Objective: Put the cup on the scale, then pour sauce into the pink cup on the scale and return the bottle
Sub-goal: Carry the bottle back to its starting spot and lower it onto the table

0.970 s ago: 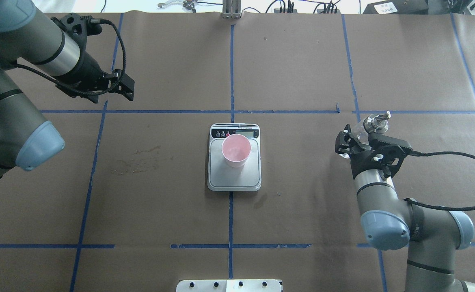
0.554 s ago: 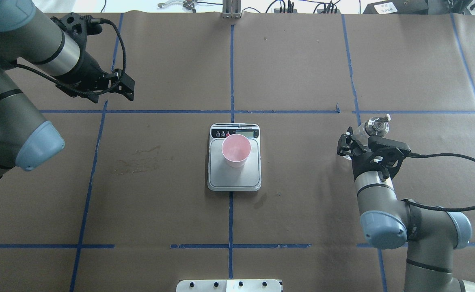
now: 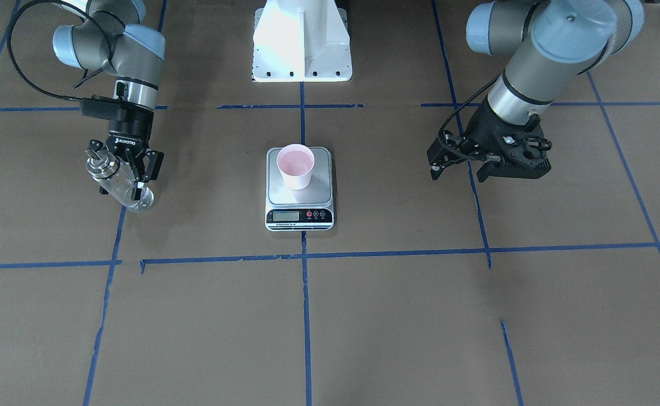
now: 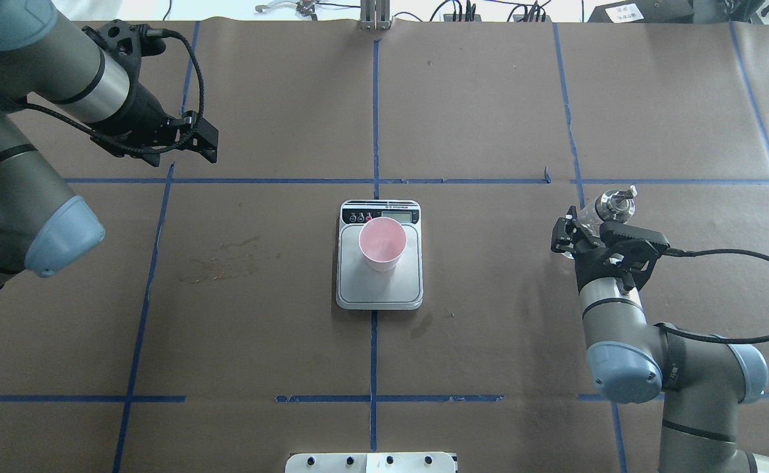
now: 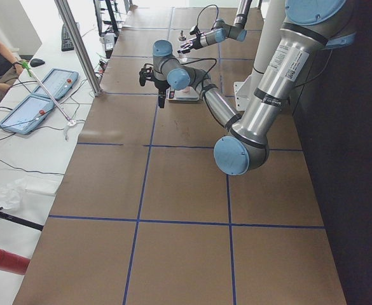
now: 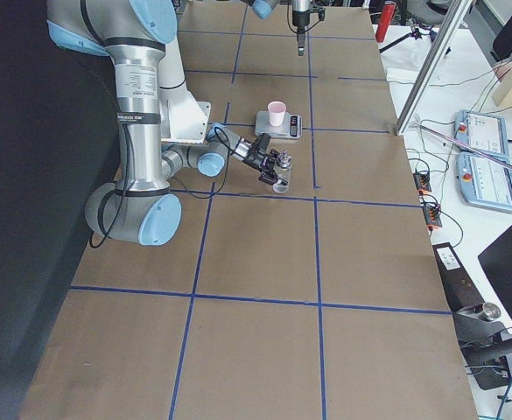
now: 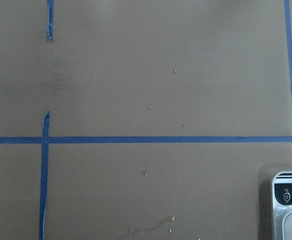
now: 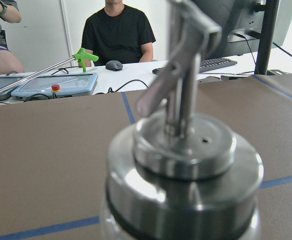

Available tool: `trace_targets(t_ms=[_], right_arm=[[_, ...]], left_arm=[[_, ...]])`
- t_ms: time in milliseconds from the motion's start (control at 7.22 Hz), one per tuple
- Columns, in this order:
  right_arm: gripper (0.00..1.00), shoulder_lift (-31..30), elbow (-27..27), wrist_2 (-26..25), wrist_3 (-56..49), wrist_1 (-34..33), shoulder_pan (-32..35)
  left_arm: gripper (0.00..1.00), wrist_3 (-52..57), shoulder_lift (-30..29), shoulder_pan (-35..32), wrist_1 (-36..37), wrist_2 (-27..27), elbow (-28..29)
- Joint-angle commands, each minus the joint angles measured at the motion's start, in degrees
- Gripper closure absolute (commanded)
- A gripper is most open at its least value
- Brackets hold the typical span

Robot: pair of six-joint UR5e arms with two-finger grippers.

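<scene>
The pink cup [image 3: 295, 163] [image 4: 382, 243] stands upright on the steel scale [image 3: 299, 216] [image 4: 379, 289] at the table's middle. My right gripper [image 3: 120, 186] [image 4: 575, 230] is shut on the clear glass bottle [image 3: 141, 200] [image 4: 613, 202], upright, well off to the scale's right in the overhead view. I cannot tell whether its base touches the table. Its metal collar and spout fill the right wrist view [image 8: 185, 190]. The sauce is not discernible. My left gripper [image 3: 457, 172] [image 4: 212, 150] is open and empty, raised at the far left.
The white robot base plate [image 3: 302, 45] [image 4: 371, 462] sits at the near edge. A faint stain [image 4: 220, 266] marks the brown paper left of the scale. Blue tape lines cross the table. Operators and tablets [image 8: 56, 85] sit beyond the far edge.
My right gripper and the bottle have shifted slightly to the right and toward the robot. The left arm, cup and scale have not moved.
</scene>
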Motion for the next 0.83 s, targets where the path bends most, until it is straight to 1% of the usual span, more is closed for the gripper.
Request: trace_targets(t_ms=[0, 139, 277, 693], right_arm=[[1.00, -0.04, -0.06, 0.06, 0.00, -0.03, 0.00], [1.00, -0.04, -0.06, 0.15, -0.09, -0.03, 0.00], [0.01, -0.04, -0.23, 0.15, -0.01, -0.03, -0.08], [0.00, -0.04, 0.03, 0.15, 0.00, -0.03, -0.08]], left_arm=[[0.05, 0.00, 0.00, 0.00, 0.00, 0.00, -0.15], [0.05, 0.00, 0.00, 0.00, 0.00, 0.00, -0.15], [0.05, 0.00, 0.00, 0.00, 0.00, 0.00, -0.32], [0.05, 0.00, 0.00, 0.00, 0.00, 0.00, -0.50]])
